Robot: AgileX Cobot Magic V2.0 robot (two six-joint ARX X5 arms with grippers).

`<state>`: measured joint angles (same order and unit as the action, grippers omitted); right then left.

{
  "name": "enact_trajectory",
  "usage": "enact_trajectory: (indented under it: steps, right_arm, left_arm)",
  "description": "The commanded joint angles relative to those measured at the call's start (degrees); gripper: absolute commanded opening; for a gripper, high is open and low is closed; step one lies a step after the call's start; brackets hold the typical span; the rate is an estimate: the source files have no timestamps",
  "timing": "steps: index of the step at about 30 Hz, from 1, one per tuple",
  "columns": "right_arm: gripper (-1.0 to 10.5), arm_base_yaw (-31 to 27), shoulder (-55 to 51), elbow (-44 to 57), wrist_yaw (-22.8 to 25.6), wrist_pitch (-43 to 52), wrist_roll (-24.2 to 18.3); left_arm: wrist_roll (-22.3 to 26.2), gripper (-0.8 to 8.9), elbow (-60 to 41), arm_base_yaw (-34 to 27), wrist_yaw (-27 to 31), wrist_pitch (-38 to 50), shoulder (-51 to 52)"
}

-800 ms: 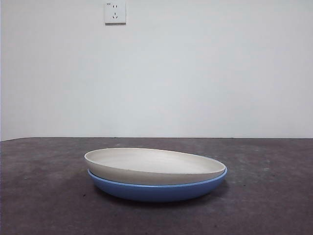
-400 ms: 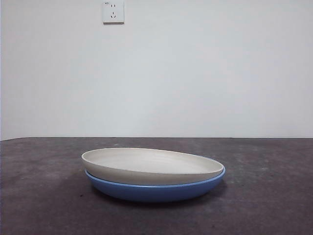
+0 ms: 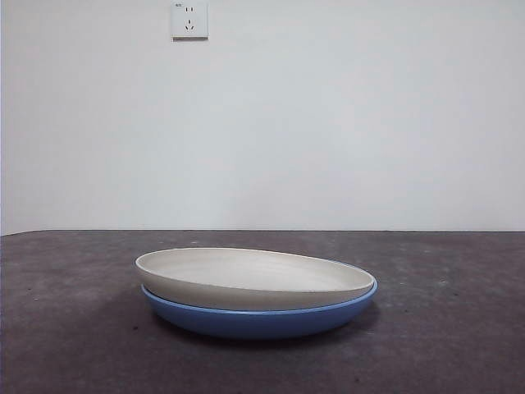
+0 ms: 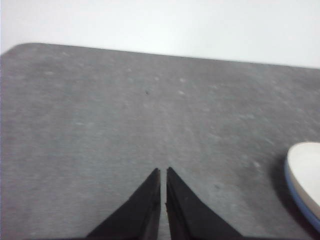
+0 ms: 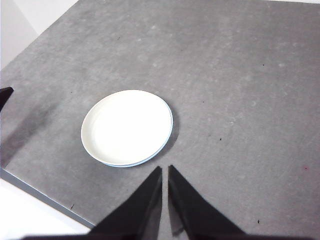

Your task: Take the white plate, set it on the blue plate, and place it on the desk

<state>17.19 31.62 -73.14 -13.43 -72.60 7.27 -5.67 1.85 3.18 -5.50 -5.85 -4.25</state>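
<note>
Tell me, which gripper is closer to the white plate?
Left, probably. The left gripper hangs low beside the white plate; the right gripper looks down at it from high above.

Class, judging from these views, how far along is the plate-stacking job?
Done: the white plate sits nested in the blue plate, which rests on the desk. In hand: nothing; the left gripper and right gripper are shut, away from the plates. Left: apparently nothing.
</note>
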Motion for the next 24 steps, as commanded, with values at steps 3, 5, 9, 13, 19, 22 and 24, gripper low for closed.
enact_trajectory:
  steps: [3, 5, 9, 13, 19, 22, 24]
  right_arm:
    - [0.2, 0.2, 0.3, -0.9, 0.0, 0.7, -0.6]
    - [0.2, 0.2, 0.3, -0.9, 0.0, 0.7, -0.6]
    - [0.2, 0.2, 0.3, -0.9, 0.0, 0.7, -0.6]
    - [0.2, 0.2, 0.3, -0.9, 0.0, 0.7, -0.6]
    - [0.2, 0.2, 0.3, -0.9, 0.0, 0.7, -0.6]
    - [0.2, 0.2, 0.3, -0.9, 0.0, 0.7, -0.6]
    - [0.2, 0.2, 0.3, -0.9, 0.0, 0.7, -0.6]
  left_arm:
    - [2.6, 0.20, -1.2, -0.8, 0.1, -1.9, 1.3]
    - [3.5, 0.20, -1.2, -0.8, 0.1, -4.3, 2.6]
    - [3.5, 0.20, -1.2, -0.7, 0.1, -3.7, 4.1]
    - [3.5, 0.20, -1.2, -0.7, 0.1, -2.7, 4.1]
    - [3.5, 0.20, -1.2, -0.7, 0.1, -2.7, 4.1]
    - [3.5, 0.20, -1.2, -0.7, 0.1, -2.7, 4.1]
    - [3.5, 0.20, -1.2, -0.7, 0.1, -2.7, 4.1]
